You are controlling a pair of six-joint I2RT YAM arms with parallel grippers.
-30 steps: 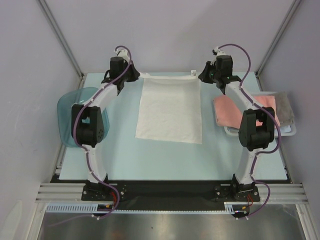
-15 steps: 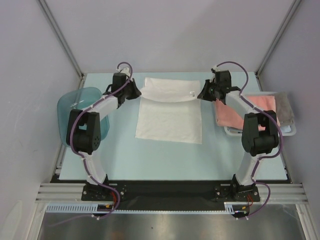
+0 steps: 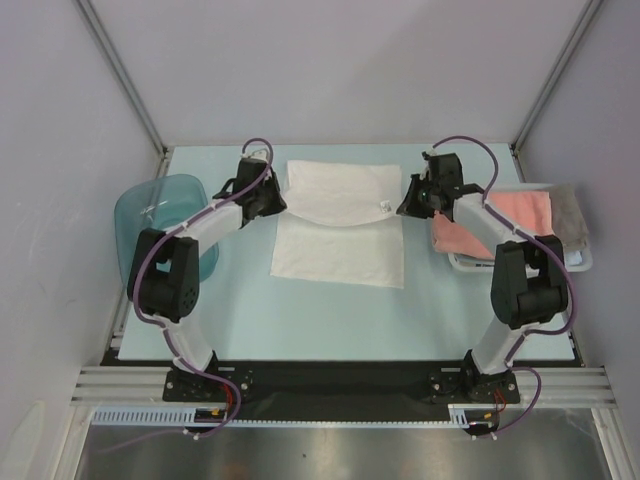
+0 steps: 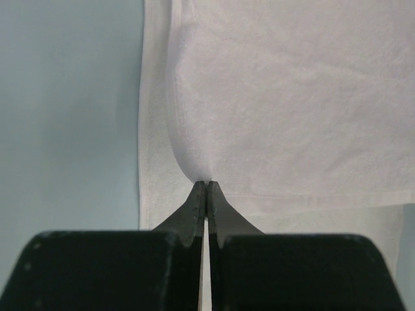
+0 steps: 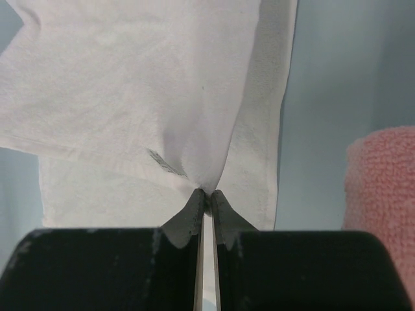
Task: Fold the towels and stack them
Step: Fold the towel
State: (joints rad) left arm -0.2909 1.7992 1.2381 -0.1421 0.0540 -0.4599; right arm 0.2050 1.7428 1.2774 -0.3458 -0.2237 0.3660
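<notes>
The white towel lies on the table's middle, its far half lifted and carried toward me over the near half. My left gripper is shut on the towel's far left corner. My right gripper is shut on the far right corner, beside a small label. The salmon-pink towel lies over the basket at the right and shows in the right wrist view. A grey towel lies under it at the far right. The light blue towel is not in view.
A translucent blue tub stands at the table's left edge, behind my left arm. The white lattice basket sits at the right edge under the pink towel. Grey walls enclose the table.
Both grippers have moved toward me with the white towel's far corners, folding the far edge over the near half. The fold line has come nearer.
</notes>
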